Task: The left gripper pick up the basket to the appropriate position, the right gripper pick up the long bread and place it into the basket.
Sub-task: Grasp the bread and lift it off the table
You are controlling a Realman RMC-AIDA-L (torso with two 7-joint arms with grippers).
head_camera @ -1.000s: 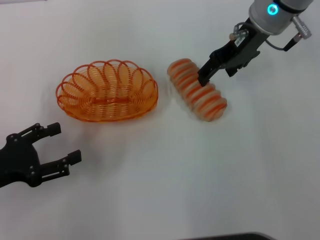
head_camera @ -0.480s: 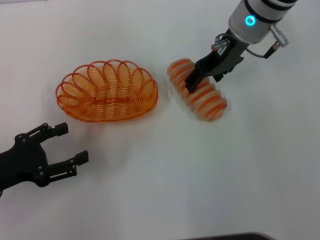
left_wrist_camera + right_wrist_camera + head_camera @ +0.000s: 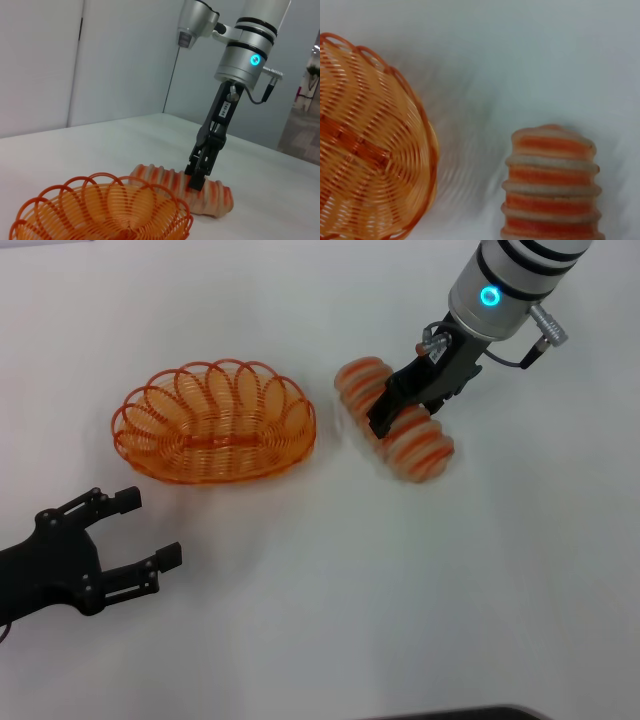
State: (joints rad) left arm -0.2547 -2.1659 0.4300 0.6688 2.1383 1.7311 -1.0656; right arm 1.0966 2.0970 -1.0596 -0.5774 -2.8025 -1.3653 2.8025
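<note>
The orange wire basket (image 3: 215, 422) stands on the white table left of centre, with nothing in it. Right of it lies the long bread (image 3: 396, 420), tan with orange stripes, pointing diagonally. My right gripper (image 3: 408, 412) is down over the middle of the loaf, open, with a finger on each side. The left wrist view shows the same gripper (image 3: 199, 172) reaching the bread (image 3: 210, 196) behind the basket (image 3: 102, 212). In the right wrist view one end of the bread (image 3: 552, 185) lies beside the basket (image 3: 370, 145). My left gripper (image 3: 148, 530) is open, low near the table's front left, apart from the basket.
The white table (image 3: 330, 590) stretches bare around both objects. A dark edge (image 3: 460, 713) shows at the bottom of the head view. Grey walls stand behind the table in the left wrist view.
My right gripper has moved left and down onto the middle of the bread. My left gripper has barely moved, only slightly to the right. Basket and bread have stayed in place.
</note>
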